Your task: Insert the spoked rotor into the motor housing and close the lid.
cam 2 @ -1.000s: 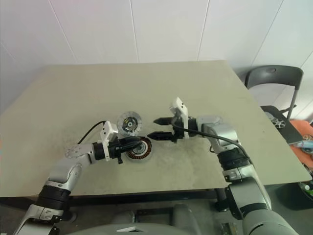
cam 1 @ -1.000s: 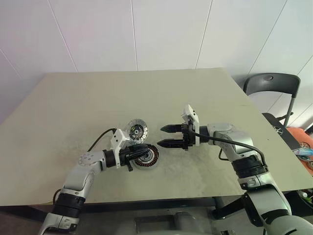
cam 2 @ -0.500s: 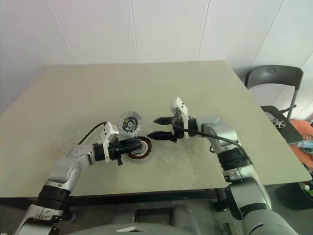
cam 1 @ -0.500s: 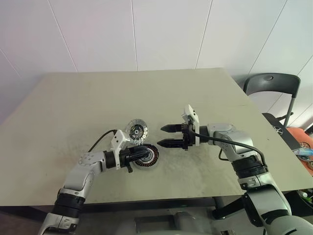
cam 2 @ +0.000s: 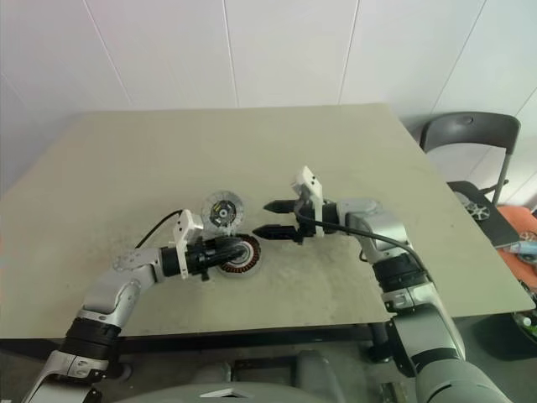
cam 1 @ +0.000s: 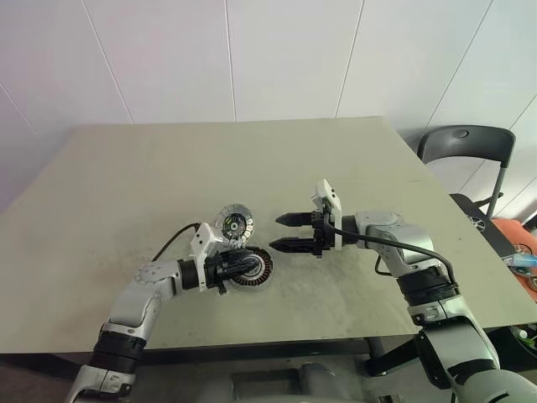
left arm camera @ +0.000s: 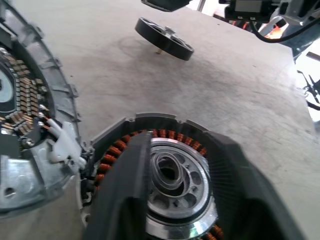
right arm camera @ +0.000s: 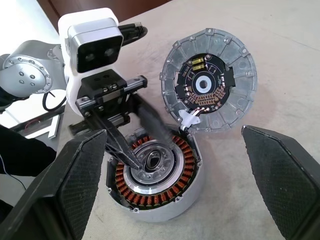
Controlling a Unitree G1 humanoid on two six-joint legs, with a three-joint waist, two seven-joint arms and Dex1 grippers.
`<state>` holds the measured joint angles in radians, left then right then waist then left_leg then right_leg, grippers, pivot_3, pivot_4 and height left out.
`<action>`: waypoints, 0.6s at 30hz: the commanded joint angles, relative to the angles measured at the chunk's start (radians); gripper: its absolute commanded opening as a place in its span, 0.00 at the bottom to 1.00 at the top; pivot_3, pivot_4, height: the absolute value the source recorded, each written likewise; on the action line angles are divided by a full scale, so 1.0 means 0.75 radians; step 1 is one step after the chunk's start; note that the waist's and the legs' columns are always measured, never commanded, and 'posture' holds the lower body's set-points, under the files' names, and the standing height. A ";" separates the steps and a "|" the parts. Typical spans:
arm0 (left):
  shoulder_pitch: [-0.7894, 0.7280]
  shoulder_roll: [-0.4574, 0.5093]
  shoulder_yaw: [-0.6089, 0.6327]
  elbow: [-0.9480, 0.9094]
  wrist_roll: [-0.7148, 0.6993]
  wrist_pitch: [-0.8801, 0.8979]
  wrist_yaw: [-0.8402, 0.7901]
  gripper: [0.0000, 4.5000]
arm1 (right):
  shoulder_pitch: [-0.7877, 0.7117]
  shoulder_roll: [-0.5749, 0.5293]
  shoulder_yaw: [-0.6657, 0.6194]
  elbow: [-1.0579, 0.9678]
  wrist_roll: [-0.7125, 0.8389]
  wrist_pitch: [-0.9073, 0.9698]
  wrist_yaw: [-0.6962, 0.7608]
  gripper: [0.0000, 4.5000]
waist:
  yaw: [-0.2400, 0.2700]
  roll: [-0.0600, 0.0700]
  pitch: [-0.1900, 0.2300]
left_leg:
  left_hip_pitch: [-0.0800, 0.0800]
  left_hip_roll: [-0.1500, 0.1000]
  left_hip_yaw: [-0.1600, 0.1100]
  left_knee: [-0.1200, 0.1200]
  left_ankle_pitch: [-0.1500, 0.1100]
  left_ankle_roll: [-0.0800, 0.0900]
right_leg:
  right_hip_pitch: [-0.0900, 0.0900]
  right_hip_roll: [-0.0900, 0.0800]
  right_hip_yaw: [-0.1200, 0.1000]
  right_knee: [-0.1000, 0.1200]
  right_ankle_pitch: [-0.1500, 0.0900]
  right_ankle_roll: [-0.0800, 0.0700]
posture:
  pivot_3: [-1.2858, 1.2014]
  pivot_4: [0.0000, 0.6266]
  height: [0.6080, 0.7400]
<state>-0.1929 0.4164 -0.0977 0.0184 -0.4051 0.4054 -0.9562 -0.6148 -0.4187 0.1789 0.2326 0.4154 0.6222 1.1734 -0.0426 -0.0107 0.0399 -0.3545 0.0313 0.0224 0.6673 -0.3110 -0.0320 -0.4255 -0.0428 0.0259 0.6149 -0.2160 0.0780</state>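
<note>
The shallow round dark motor housing [right arm camera: 160,197], with its ring of copper-brown windings and silvery hub, lies flat on the beige tabletop [cam 1: 168,168]. It sits near the front edge, under the left hand [cam 1: 242,269]. The palm-sized silvery-grey lid, with its segmented rim and dark centre, stands tilted just beside the housing on the far side. A small white plug [right arm camera: 187,118] sits where the two meet. The left hand is spread, one black finger on each side of the hub; whether the fingers touch the hub cannot be told. The right hand [cam 1: 284,232] hovers just right of both parts, spread wide and pinching nothing. The black round rotor with a short centre pin [left arm camera: 165,44] lies apart on the tabletop. The step in hand appears to be steadying the housing ahead of insertion. To do it well, keep the housing flat and move the left fingers off the hub to the pale outer edge, so the bore is free. Take the rotor by its rim, not by the centre pin. Bring it level and centred over the hub before lowering it — a tilted entry is likely to jam against the windings. Keep the white plug clear of the seam. No brand, label or writing is legible on any part.
</note>
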 commanded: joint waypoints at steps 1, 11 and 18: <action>-0.025 -0.003 0.068 -0.046 -0.065 -0.002 -0.007 0.51 | -0.040 0.010 -0.034 0.009 0.010 -0.032 0.002 1.00 | 0.000 0.000 0.000 | 0.000 0.000 0.000 0.000 0.000 0.000 | 0.000 0.000 0.000 0.000 0.000 0.000 | 0.52 0.00 1.00; -0.069 0.012 0.246 -0.177 -0.272 0.061 0.015 0.51 | -0.080 0.185 -0.088 0.046 0.055 -0.028 -0.114 1.00 | -0.003 0.000 0.000 | 0.001 0.000 0.000 0.000 0.000 0.000 | 0.000 0.000 0.000 0.002 0.000 0.000 | 0.52 0.00 1.00; -0.040 0.091 0.328 -0.204 -0.299 0.052 0.026 0.52 | -0.046 0.235 0.102 -0.015 -0.047 -0.020 -0.105 0.72 | -0.003 0.000 0.000 | 0.001 0.000 -0.001 0.000 0.000 0.000 | 0.000 0.000 0.000 0.002 0.000 0.000 | 0.52 0.00 1.00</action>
<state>-0.2118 0.4717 0.1101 -0.1014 -0.6041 0.4546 -0.9386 -0.6453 -0.2387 0.2373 0.2634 0.3922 0.6129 1.0839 -0.0446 -0.0108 0.0396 -0.3540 0.0313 0.0219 0.6677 -0.3109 -0.0320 -0.4254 -0.0426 0.0261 0.6166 -0.2159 0.0781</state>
